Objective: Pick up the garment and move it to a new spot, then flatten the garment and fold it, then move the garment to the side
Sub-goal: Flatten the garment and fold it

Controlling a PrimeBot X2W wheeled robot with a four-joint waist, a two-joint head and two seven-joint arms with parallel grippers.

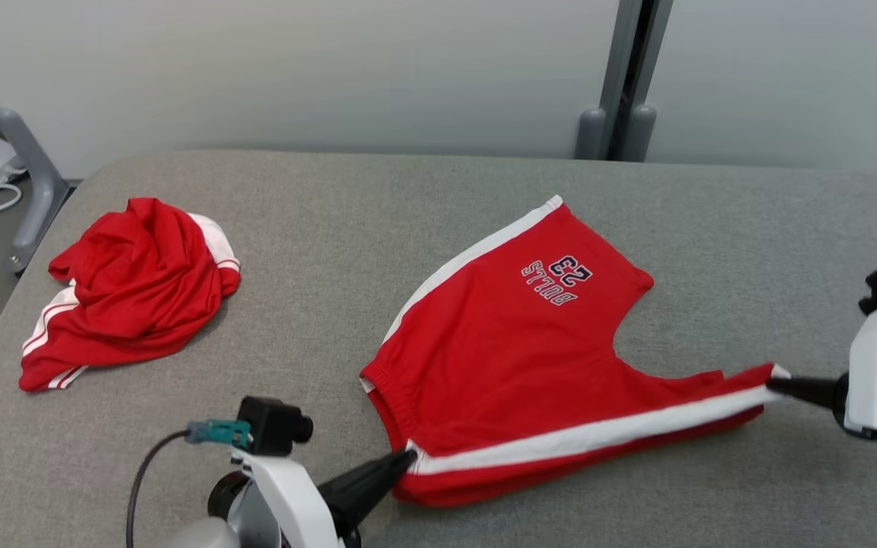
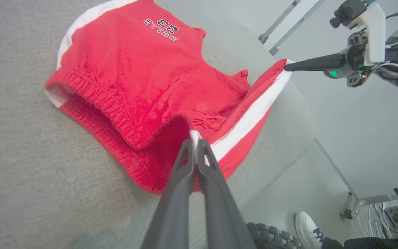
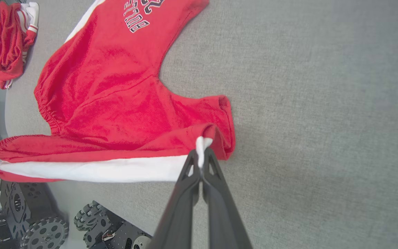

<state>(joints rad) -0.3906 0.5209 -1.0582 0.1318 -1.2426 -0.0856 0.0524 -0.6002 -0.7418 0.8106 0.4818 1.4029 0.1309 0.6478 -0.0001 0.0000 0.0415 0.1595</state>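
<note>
Right of crumpled red heap, shorts between left claw and right claw, both clamped on them.

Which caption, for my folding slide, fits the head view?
Left gripper and right gripper pinch the white-striped side of red Bulls shorts on a grey table; another red garment lies crumpled.

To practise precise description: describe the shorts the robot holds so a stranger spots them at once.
On the grey table, look right of centre. The red shorts lie spread out, showing BULLS 23 lettering, unlike the crumpled red garment at the left.
</note>
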